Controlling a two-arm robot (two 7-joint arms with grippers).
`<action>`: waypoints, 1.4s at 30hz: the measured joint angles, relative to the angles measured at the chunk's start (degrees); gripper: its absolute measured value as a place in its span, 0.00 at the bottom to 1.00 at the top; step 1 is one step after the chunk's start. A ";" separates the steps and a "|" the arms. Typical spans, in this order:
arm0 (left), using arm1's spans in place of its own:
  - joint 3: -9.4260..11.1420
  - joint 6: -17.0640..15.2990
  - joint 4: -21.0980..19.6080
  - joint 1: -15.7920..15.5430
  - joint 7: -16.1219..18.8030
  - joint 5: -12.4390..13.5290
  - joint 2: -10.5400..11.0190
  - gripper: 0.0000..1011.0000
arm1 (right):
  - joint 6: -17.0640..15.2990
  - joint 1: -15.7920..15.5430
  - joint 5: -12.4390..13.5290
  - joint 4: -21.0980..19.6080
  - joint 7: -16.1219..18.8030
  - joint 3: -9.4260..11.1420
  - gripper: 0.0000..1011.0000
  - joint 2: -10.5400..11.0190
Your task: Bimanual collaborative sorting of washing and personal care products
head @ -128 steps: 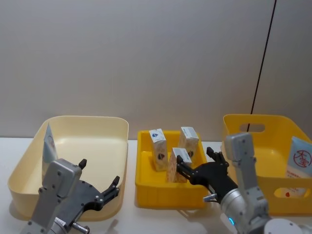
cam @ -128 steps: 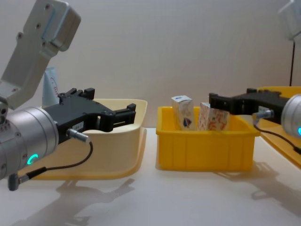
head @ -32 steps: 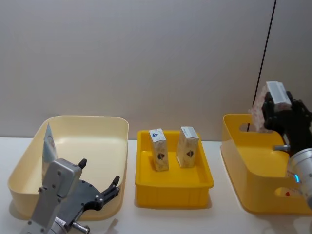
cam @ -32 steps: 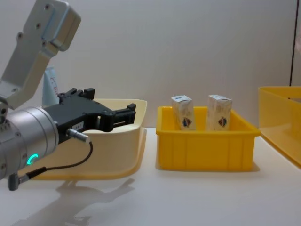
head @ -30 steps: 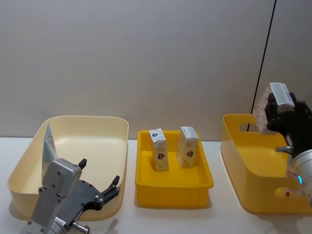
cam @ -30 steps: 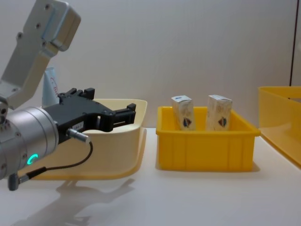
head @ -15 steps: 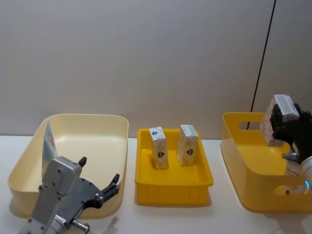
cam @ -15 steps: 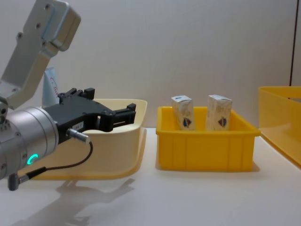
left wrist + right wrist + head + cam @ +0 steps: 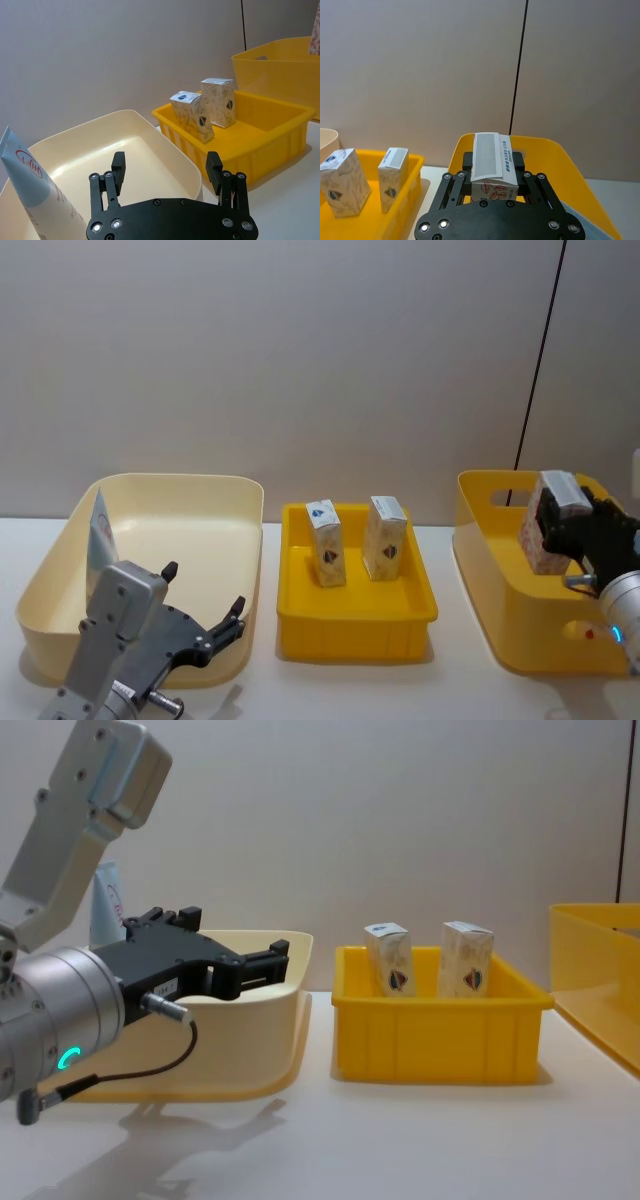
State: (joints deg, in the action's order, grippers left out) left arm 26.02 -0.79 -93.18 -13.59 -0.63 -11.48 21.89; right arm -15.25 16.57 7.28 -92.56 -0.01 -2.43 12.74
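Grey wall [image 9: 300, 360], pale tabletop [image 9: 400, 1140]

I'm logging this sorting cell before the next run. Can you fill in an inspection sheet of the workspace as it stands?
Surface: pale table, bare in front.
Job's things: two cartons upright in the small yellow bin; a third carton over the large yellow bin; blue tube in the cream bin.
Clutter: nothing seen.
Grippers: right claw shut on the third carton; left claw open by the cream bin.
Cables: black lead at the left wrist.
Surroundings: plain grey wall.
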 joint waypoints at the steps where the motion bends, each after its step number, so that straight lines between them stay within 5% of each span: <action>1: 0.00 0.00 0.00 0.00 0.00 0.00 0.00 0.99 | -0.24 0.02 -0.05 0.08 0.01 -0.06 0.44 -0.03; 7: 0.00 0.00 0.00 0.00 0.00 0.00 0.00 0.99 | -1.83 0.12 -0.48 0.45 0.09 -0.41 0.46 -0.21; 26: 0.00 0.00 0.00 0.00 0.00 0.00 0.00 0.99 | -3.77 0.24 -1.00 0.91 0.19 -0.90 0.99 -0.42; 34: 0.00 0.00 0.00 0.00 0.00 0.00 0.00 0.99 | -2.50 0.11 -1.03 0.84 0.83 -0.85 0.99 -0.50; 42: 0.00 0.00 0.00 0.00 0.00 0.00 0.00 0.99 | 2.19 -0.60 -0.19 0.11 2.89 -0.47 0.99 -0.62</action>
State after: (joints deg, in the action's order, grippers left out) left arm 26.03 -0.80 -93.18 -13.59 -0.63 -11.48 21.89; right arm -13.07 15.97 7.09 -92.46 2.88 -2.90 12.12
